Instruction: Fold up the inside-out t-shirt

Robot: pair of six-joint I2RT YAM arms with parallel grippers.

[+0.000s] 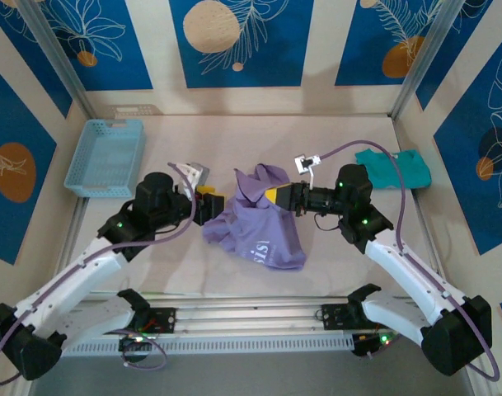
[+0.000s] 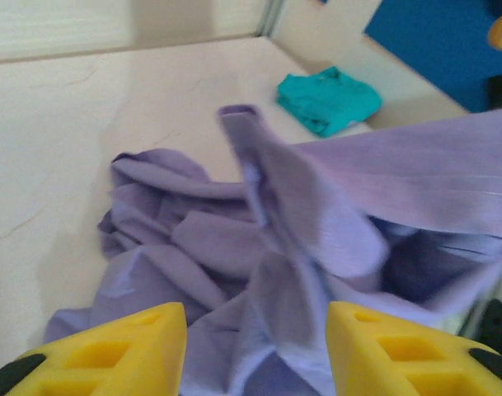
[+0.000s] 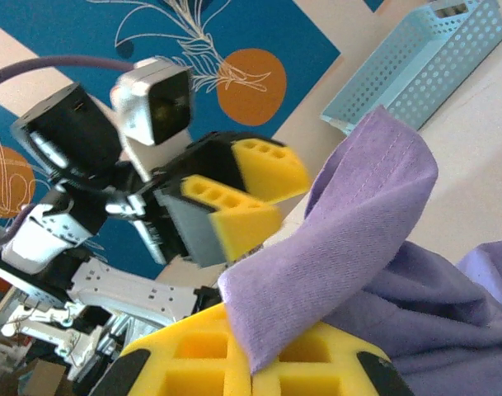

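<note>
A: Right gripper (image 3: 251, 363): clamped on a fold of the t-shirt (image 1: 259, 227). Left gripper (image 2: 255, 346): jaws apart, holding nothing, just beside the heap.

B: Shirt location?

A: Crumpled mid-table (image 1: 234, 140), between both grippers, one fold raised.

B: Failure modes?

A: Single-point hold. The fold may slip out under tension. Pulling may tighten the bunched layers. The left jaws may close on several layers at once.

B: Containers?

A: One basket (image 1: 105, 157), far left, well apart from the shirt. Nothing seen inside.

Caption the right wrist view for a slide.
Right gripper pinching the lavender t-shirt, left gripper open opposite.
</note>
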